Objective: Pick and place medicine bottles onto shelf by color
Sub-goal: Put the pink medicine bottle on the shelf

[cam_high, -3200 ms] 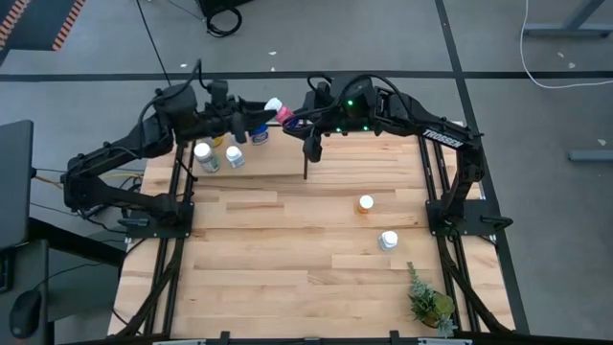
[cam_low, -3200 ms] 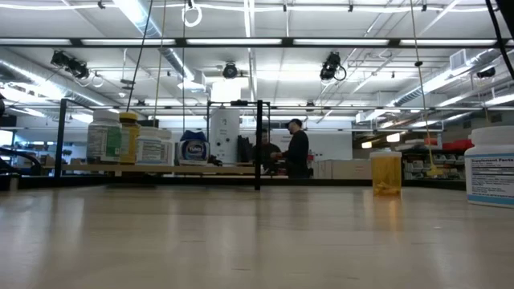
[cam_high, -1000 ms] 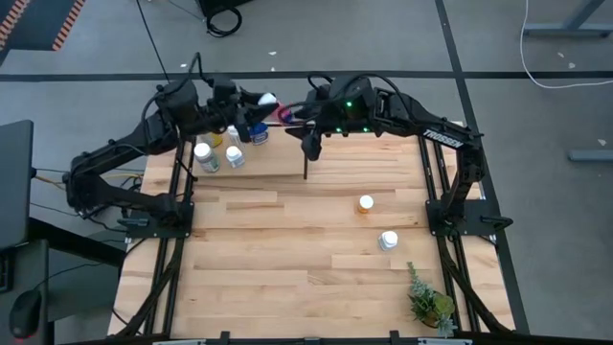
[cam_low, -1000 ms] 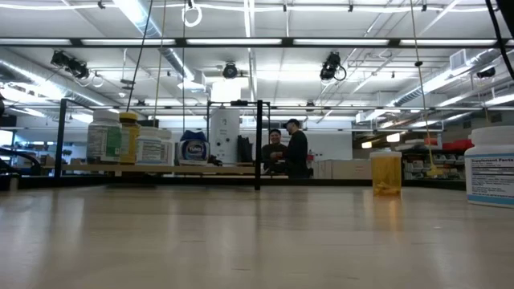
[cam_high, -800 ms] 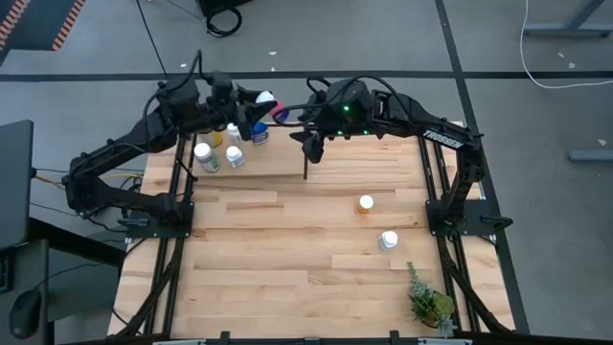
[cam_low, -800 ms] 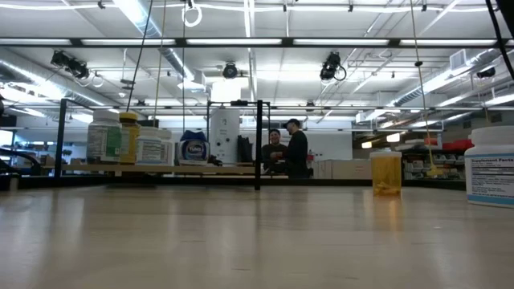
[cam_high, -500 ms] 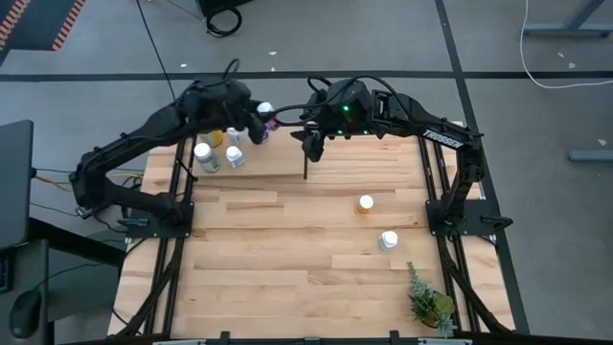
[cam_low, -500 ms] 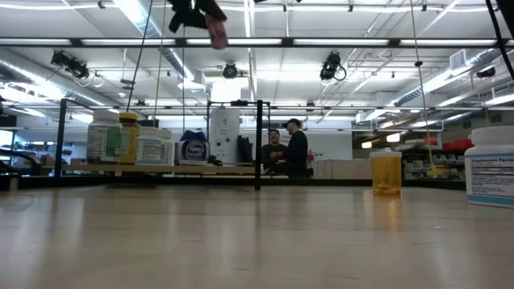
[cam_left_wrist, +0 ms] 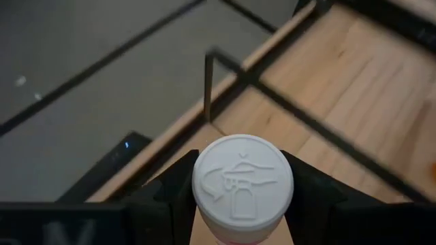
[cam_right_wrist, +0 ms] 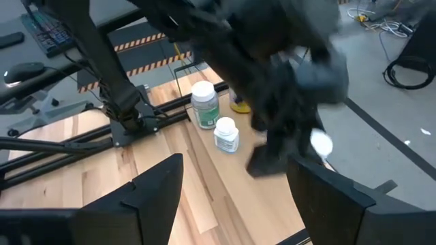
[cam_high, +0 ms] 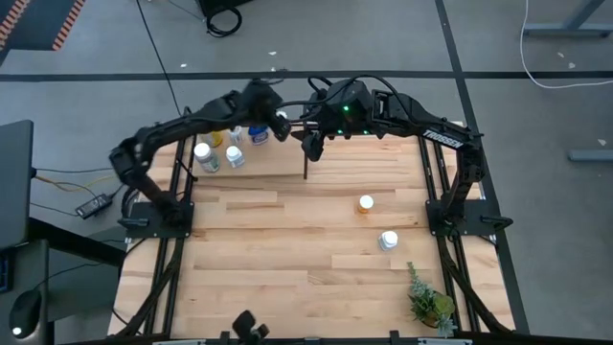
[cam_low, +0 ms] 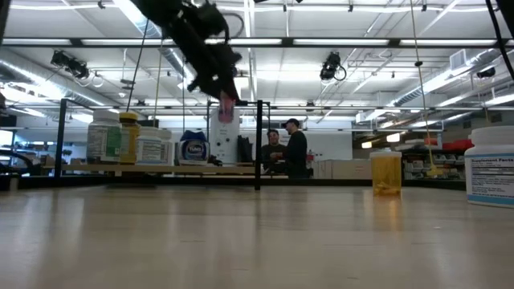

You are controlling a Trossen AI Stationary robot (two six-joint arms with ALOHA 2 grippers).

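One pink-and-white bottle (cam_left_wrist: pixel 242 188) sits clenched in my left gripper (cam_high: pixel 278 123), hanging cap-up above the shelf (cam_high: pixel 287 169) at twelve o'clock, just left of its divider (cam_high: pixel 305 163); my right gripper (cam_high: pixel 311 144), released, waits beyond.

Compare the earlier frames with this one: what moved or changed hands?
The left gripper, shut on the white-capped pink bottle, swung right along the shelf toward the black divider. The right gripper opened wider, staying nearby. Other bottles stayed put.

Overhead looks straight down; low looks level across; both share the shelf (cam_high: pixel 287 153), perhaps.
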